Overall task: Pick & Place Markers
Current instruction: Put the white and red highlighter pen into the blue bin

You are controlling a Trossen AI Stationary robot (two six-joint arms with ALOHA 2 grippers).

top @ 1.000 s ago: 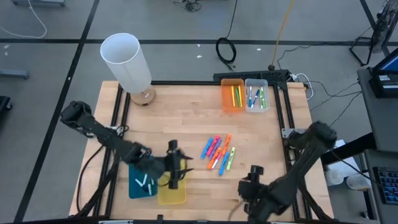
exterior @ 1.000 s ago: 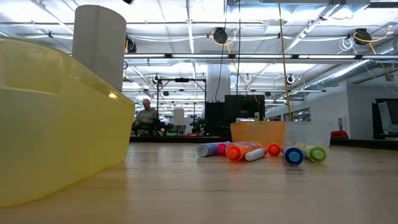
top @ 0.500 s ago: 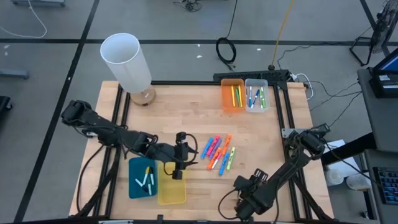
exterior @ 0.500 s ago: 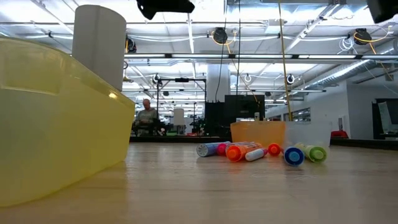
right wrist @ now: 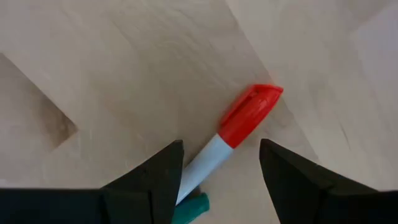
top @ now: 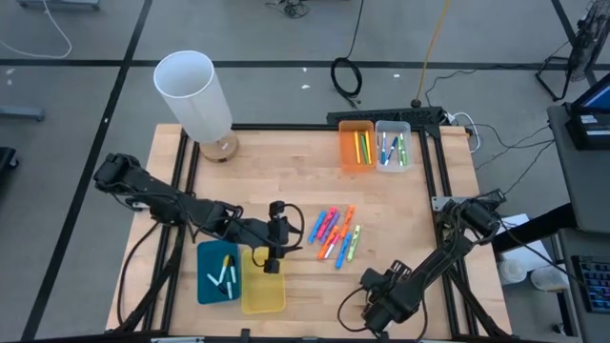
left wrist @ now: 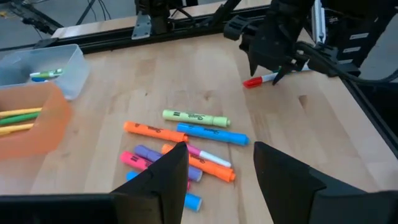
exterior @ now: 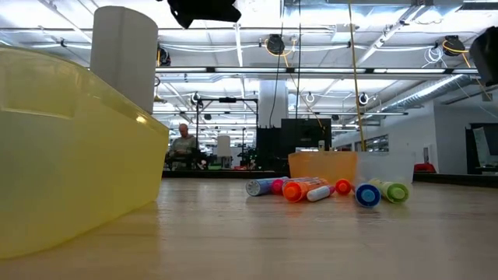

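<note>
Several markers, orange, pink, blue and yellow-green, lie in a loose pile on the wooden table, also seen in the left wrist view and the low view. My left gripper hovers open just left of the pile, with nothing between its fingers. A white marker with a red cap lies flat near the table's near edge. My right gripper points down over it, open, one finger on each side of its body. A green tip shows beside that marker.
A yellow bin and a blue bin holding a few markers stand at the near left. An orange bin and a clear bin with markers stand at the far right. A tall white cylinder stands far left.
My left gripper has shifted only a little above the yellow bin, then stopped. My right gripper has come down toward the table near its near edge and has rolled at the wrist.
</note>
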